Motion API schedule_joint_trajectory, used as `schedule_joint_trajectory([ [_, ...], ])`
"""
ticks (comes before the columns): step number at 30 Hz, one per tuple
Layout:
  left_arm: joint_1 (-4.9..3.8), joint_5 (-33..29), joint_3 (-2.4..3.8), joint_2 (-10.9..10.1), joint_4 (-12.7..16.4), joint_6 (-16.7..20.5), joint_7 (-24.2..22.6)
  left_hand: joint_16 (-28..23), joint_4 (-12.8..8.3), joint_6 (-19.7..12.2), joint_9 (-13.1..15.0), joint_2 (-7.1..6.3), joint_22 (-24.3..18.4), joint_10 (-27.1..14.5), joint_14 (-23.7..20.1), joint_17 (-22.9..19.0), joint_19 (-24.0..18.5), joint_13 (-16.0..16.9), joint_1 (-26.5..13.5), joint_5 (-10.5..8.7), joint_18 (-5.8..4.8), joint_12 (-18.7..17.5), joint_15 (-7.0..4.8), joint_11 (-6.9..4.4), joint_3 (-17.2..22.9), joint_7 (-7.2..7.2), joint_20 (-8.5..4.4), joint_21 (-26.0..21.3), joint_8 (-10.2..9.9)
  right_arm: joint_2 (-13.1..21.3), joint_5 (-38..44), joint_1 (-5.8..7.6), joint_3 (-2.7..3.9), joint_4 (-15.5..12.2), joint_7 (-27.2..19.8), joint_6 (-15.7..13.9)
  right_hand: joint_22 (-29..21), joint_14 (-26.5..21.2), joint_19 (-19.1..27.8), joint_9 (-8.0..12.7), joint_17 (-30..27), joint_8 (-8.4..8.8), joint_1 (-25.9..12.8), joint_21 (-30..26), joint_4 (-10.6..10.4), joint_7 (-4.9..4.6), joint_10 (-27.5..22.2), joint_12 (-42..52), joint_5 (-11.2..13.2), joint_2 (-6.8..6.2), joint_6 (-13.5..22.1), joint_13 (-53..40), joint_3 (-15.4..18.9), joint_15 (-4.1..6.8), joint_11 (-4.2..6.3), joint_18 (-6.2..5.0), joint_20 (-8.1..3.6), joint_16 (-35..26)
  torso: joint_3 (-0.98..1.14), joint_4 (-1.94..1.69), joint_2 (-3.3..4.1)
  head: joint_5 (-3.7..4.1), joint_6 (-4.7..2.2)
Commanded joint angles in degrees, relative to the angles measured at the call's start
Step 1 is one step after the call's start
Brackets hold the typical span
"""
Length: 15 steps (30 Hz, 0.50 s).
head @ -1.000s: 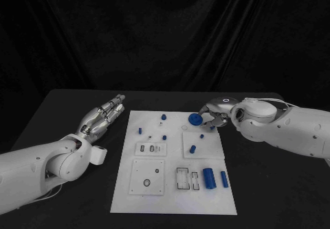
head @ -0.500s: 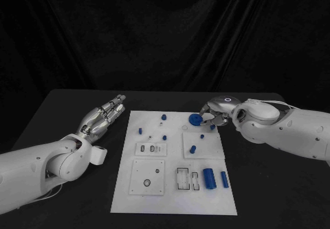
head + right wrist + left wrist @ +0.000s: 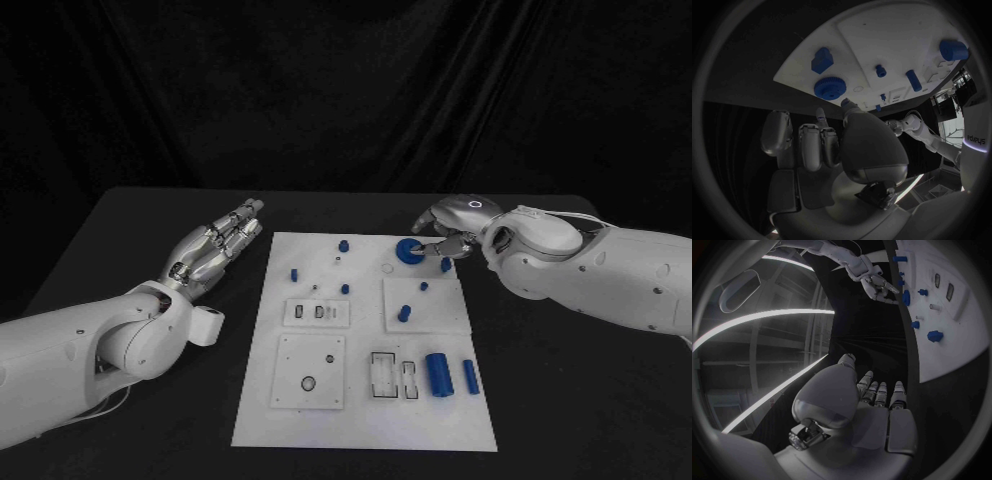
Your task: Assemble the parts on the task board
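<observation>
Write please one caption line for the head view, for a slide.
Right hand at a blue gear near the far edge of the white task board; left hand beside the board.

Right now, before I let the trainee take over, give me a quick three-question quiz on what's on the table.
1. True or false: the left hand holds a part.
2. Which hand is nearest the blue gear? A) left hand B) right hand
3. Fill in: the task board lies on a ___ table.
Key: 1 false, it is open, beside the board. 2 B. 3 black.
</observation>
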State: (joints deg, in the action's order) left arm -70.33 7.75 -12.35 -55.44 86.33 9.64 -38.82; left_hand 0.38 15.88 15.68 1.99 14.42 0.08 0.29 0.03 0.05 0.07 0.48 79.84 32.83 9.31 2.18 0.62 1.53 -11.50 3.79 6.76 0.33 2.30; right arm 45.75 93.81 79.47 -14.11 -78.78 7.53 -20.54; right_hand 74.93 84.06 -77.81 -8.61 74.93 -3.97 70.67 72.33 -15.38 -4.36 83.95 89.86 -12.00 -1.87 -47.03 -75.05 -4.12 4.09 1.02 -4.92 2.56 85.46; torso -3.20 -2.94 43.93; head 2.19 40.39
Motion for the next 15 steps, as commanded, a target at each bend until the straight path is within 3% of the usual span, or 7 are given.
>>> schedule_joint_trajectory([
  [1, -0.08, 0.1, 0.05, 0.1, 0.0, -0.8, -1.8, -0.4, 0.1, 0.1, 0.1, 0.04, -0.1, 0.0, 0.0, 0.0, -0.1, 0.1, 0.4, 0.22, 0.89, 0.2, 0.33, 0.32, 0.3, 0.08, 0.52, -0.3, 0.3, -0.2, 0.1, -0.36, 0.01, 0.5, 0.8, 1.0, 2.2, 3.7, -0.4, -0.2, 9.6, 0.24, 1.2, 0.1, 0.7, -0.09, 6.0, 0.1, -1.5, -0.06, 1.1, -14.9, -0.1, -0.35, -0.48, 0.32, 0.19, 0.0, 0.0, 0.01, 0.0, 0.07, 0.13],
  [5, -0.08, 0.1, 0.05, 0.2, -0.1, -0.9, -1.8, -0.4, 0.0, 0.1, 0.1, 0.05, -0.1, 0.0, 0.0, 0.0, -0.1, 0.1, 0.4, 0.23, 0.88, 0.1, 0.37, 0.36, 0.3, 0.11, 0.56, -0.3, 0.3, -0.7, 0.1, -0.8, 0.01, 1.3, 0.8, 2.1, 3.1, 4.2, -1.3, -0.6, 10.6, 0.15, 2.1, 1.2, 1.4, -0.01, 6.0, 0.1, -3.1, -0.39, 1.6, -14.9, -0.3, -0.28, -0.41, 0.57, 0.14, 0.8, 0.01, -0.01, 0.01, 0.05, 0.23],
  [15, -0.08, 0.1, 0.05, 0.2, -0.2, -1.1, -1.7, -0.4, 0.0, 0.1, 0.1, 0.05, -0.1, 0.0, 0.0, 0.0, -0.1, 0.1, 0.4, 0.23, 0.88, 0.1, 0.37, 0.36, 0.3, 0.11, 0.56, -0.3, 0.3, -1.8, 0.1, -1.52, 0.01, 2.4, 0.4, 3.4, 3.8, 4.5, -1.9, -0.8, 11.3, 0.1, 2.4, 2.0, 1.7, -0.07, 6.0, 0.1, -3.1, -0.52, 1.9, -14.9, -0.4, -0.23, -0.41, 0.77, 0.09, 1.4, -0.01, 0.02, 0.0, -0.09, 0.49],
])
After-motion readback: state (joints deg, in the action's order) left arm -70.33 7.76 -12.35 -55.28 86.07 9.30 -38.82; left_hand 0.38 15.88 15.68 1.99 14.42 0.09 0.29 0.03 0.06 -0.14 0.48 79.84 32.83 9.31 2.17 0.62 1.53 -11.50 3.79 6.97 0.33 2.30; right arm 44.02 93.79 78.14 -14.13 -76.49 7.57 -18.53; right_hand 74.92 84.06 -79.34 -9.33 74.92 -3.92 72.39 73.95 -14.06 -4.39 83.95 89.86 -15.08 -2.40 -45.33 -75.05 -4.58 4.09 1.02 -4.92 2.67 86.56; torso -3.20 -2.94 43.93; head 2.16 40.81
